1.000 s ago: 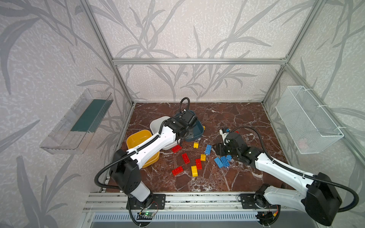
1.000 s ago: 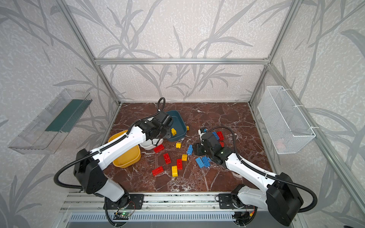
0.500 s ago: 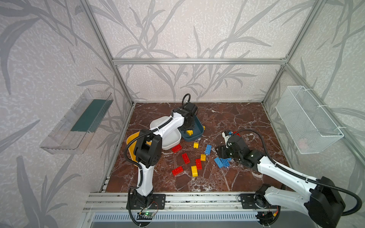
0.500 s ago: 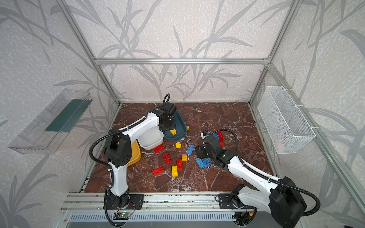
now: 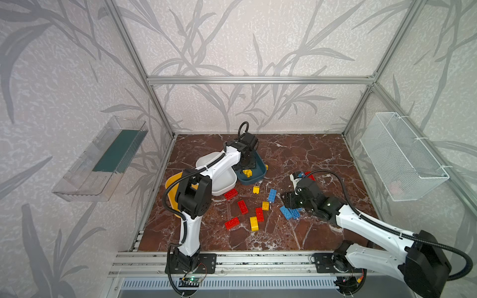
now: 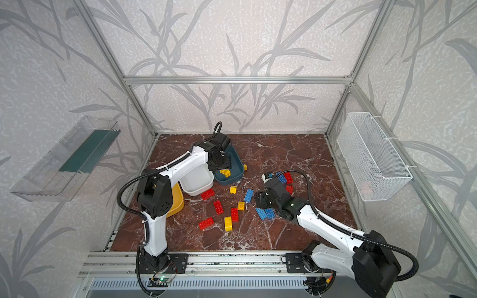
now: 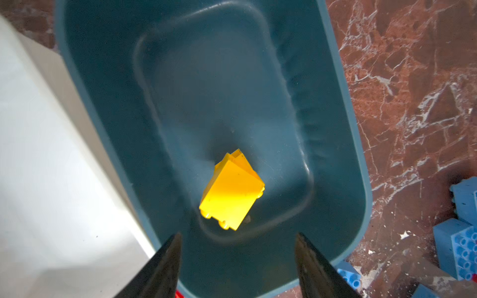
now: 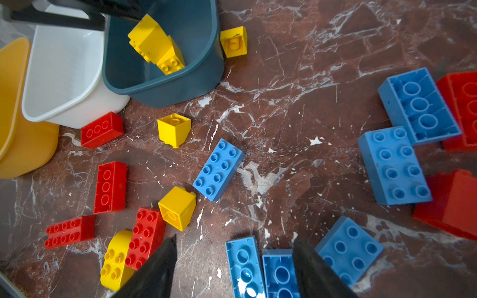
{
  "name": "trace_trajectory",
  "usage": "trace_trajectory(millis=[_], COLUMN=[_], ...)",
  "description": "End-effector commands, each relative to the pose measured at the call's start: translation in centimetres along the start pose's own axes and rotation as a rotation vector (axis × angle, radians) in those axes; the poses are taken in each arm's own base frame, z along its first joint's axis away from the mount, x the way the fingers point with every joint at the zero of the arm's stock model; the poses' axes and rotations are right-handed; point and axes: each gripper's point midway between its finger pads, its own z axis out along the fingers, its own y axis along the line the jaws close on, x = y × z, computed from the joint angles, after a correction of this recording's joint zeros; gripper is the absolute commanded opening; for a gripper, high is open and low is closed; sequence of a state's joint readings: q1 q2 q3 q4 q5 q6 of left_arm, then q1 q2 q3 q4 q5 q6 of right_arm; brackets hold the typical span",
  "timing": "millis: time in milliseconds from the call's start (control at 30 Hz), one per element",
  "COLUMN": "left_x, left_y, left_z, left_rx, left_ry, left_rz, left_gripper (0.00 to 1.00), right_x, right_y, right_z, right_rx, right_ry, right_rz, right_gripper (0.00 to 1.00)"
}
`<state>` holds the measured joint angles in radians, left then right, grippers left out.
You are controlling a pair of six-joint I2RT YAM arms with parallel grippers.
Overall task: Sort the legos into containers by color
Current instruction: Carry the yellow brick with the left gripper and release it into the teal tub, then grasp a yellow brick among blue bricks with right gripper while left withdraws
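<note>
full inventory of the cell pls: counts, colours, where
tubs: 3, in a row left of centre: yellow tub, white tub, teal tub
yellow bricks: 6, yellow, two in teal tub, one beside it, three mid-table
red bricks: about 6, red, four mid-table, two by the right arm
blue bricks: about 6, blue, one mid-table, five around the right gripper
clear tray: 1, clear, left wall
wire basket: 1, white, right wall
table: 1, red-brown marble
left gripper: 1, black, open above teal tub
right gripper: 1, black, open above blue bricks
</note>
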<state>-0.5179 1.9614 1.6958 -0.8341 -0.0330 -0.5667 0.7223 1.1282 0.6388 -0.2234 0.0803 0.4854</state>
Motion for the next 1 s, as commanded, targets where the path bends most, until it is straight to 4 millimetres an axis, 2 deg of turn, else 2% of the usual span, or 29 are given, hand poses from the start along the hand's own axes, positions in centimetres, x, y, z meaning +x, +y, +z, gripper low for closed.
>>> trace_trajectory(millis=[0, 167, 333, 500, 700, 967], left_x=[-0.6, 1.1, 3.4, 5.8, 8.4, 10.8], left_y=[0.8, 3.7, 6.8, 9.7, 12.2, 13.7], left_z=[-5.6, -10.7, -14.9, -17.6, -18.5, -17.3], left_rx=[0.027, 0.031, 0.042, 0.031, -0.003, -0.016], left_ry=[-0.103, -0.211, -0.328, -0.416, -0.437, -0.433], left_rz=[-0.002, -0.028, -0.068, -0.082, -0.054, -0.019], left_gripper=[0.76, 0.87, 0.99, 0.99, 0.99, 0.99], right_x=[-1.2, -1.6, -1.8, -2.2, -2.4, -2.8], right_y=[1.9, 5.1, 6.7, 8.1, 8.2, 8.8], right_z=[-0.5, 0.0, 1.9, 4.1, 7.1, 10.9], right_rx=[0.009, 0.014, 0.069, 0.075, 0.153, 0.190], right_ry=[-0.019, -0.035, -0.017, -0.035, -0.043, -0.074], right_rz=[-0.030, -0.067, -0.049, 0.035, 0.108, 0.105], right_gripper=[0.75, 0.81, 0.83, 0.83, 0.84, 0.82])
